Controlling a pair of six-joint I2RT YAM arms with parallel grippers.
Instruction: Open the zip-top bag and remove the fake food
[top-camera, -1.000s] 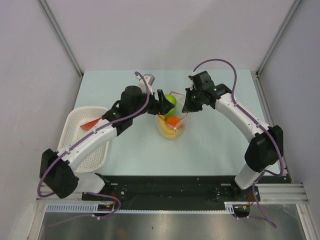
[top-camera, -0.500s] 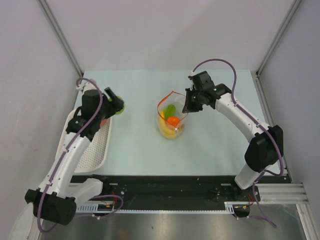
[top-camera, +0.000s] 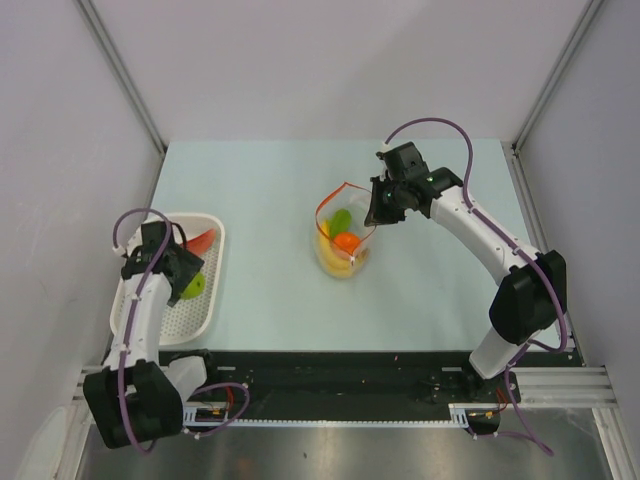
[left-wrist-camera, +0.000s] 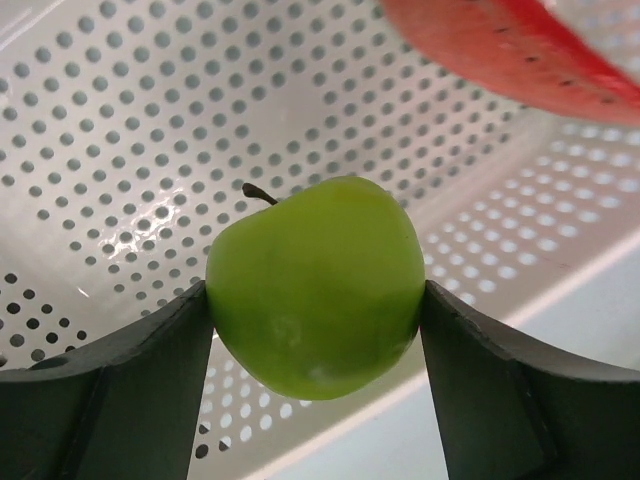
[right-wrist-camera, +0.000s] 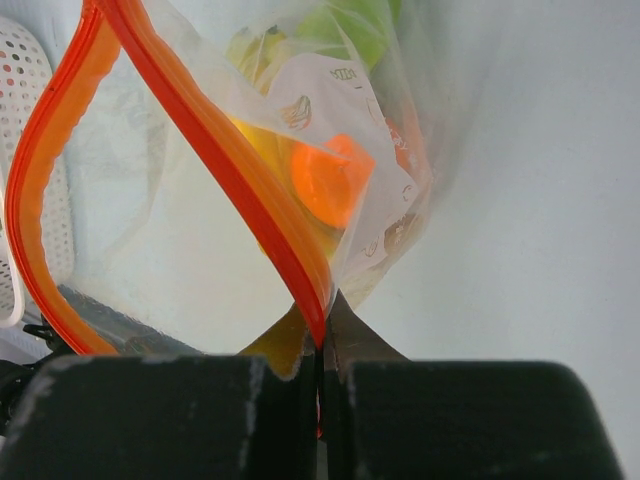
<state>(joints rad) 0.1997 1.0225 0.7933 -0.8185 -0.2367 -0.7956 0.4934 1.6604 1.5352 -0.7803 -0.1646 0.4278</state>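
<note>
Two sets of jaws: both are closed on something, the left on a toy and the right on the bag's mouth.
Left jaws: the left gripper (left-wrist-camera: 315, 300) has its dark fingers (left-wrist-camera: 130, 390) pressed against either flank of a round green plastic apple (left-wrist-camera: 315, 270), stem up. They stand wide only because the fruit fills the gap.
Under the left jaws: a white perforated plastic basket (left-wrist-camera: 120, 110). We cannot tell whether the apple touches its floor.
Beyond the left fingertips: a flat red plastic slice with dark seeds (left-wrist-camera: 500, 50) lies in the same basket, apart from the apple.
Right jaws: the right gripper (right-wrist-camera: 322, 335) is pressed together, pinching the thin red-orange zip strip (right-wrist-camera: 215, 150) on one lip of the small clear crinkly zip-top bag (right-wrist-camera: 400, 130).
Ahead of the right fingertips: the strip loops away and the mouth gapes. Inside we see a round orange piece (right-wrist-camera: 325, 180), a yellow banana (top-camera: 335, 263) and a green piece (top-camera: 341, 220).
Well apart: the two grippers work at opposite sides of the pale table (top-camera: 270, 190).
Step in hand: we judge the bag already opened and the fake food being emptied piece by piece; the apple is at its drop-off.
Next move calls for: spreading the left jaws to let the apple settle, then reaching back into the open mouth while the right pinch holds the lip up.
</note>
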